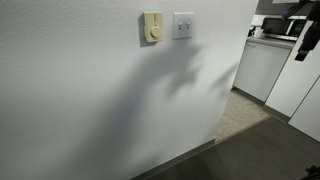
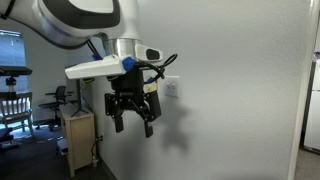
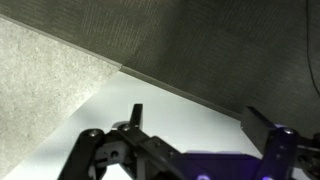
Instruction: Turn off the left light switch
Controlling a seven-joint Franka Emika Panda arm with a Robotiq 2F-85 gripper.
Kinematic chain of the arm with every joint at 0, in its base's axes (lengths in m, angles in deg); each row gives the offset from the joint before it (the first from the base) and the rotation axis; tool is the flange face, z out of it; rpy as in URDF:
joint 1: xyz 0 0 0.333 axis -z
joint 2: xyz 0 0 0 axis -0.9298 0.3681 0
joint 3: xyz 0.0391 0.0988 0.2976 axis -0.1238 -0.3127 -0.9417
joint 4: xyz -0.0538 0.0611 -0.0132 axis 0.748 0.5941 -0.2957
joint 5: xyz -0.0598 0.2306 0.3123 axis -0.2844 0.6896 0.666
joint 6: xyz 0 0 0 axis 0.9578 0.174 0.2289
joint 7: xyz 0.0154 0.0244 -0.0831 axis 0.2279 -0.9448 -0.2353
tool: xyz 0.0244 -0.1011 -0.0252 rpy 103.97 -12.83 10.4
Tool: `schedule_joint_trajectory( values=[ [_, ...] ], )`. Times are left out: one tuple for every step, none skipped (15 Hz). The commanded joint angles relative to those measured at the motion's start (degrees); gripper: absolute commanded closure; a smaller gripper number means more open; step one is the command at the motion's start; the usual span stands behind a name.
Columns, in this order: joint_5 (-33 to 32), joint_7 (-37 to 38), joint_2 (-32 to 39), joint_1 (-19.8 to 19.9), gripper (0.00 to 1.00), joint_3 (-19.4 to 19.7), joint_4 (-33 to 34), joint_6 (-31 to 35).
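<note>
The left light switch (image 1: pixel 179 26) is the left one of a pair in a white square wall plate (image 1: pixel 184 25), next to a cream plate with a round knob (image 1: pixel 152 27). The white plate also shows in an exterior view (image 2: pixel 172 89), just behind the arm. My gripper (image 2: pixel 132 118) hangs off the wall with its fingers pointing down, open and empty, well apart from the switch. It shows as a dark shape at the right edge of an exterior view (image 1: pixel 303 42). In the wrist view the open fingers (image 3: pixel 198 125) frame bare wall and dark carpet; the switch is out of that view.
The arm's shadow (image 1: pixel 180 80) falls on the wall below the plates. A white cabinet with a counter (image 1: pixel 262 65) stands at the wall's far end. A small wooden cabinet (image 2: pixel 78 138) and chairs (image 2: pixel 15 100) stand below and behind the arm.
</note>
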Motion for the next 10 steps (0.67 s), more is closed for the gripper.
schedule_joint_trajectory(
  values=[
    [-0.31, -0.77, 1.07, 0.0, 0.0, -0.5, 0.77, 0.92],
    [-0.57, -0.92, 1.42, -0.16, 0.0, -0.67, 1.01, 1.3],
    [-0.7, -1.11, 1.77, -0.37, 0.0, -0.85, 1.28, 1.64],
    [-0.73, -1.3, 2.04, -0.56, 0.0, -1.05, 1.46, 1.97],
    [-0.96, -1.48, 2.43, -0.82, 0.0, -1.39, 1.73, 2.27],
    [-1.06, -1.68, 2.79, -1.09, 0.0, -1.69, 2.01, 2.51],
    [-1.28, -1.82, 3.2, -1.4, 0.0, -2.1, 2.31, 2.74],
    [-1.47, -1.94, 3.49, -1.67, 0.0, -2.48, 2.55, 2.91],
    [-1.7, -2.07, 4.0, -2.02, 0.0, -2.94, 2.94, 3.18],
    [-2.03, -2.23, 4.5, -2.28, 0.0, -3.34, 3.3, 3.52]
  ],
)
